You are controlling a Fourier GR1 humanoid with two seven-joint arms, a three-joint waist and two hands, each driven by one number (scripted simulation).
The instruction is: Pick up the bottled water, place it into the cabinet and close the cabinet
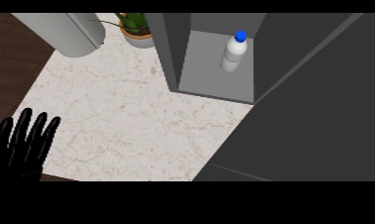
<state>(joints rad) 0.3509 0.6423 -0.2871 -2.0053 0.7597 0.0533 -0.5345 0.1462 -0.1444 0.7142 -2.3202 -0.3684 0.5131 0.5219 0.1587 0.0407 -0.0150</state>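
The bottled water (234, 52) stands upright inside the open cabinet (212, 82). Well left of the cabinet, the left hand (26, 146) rests released over the worktop (139, 119), fingers straight.

Even, soft light falls on the pale marble bench (132, 119), with no glare and barely any cast shadow. The cabinet (219, 77) interior reads mid-grey, its left wall darker. A broad dark panel (307, 119) fills the right side. The water bottle (234, 53) shows gentle shading down its right side.
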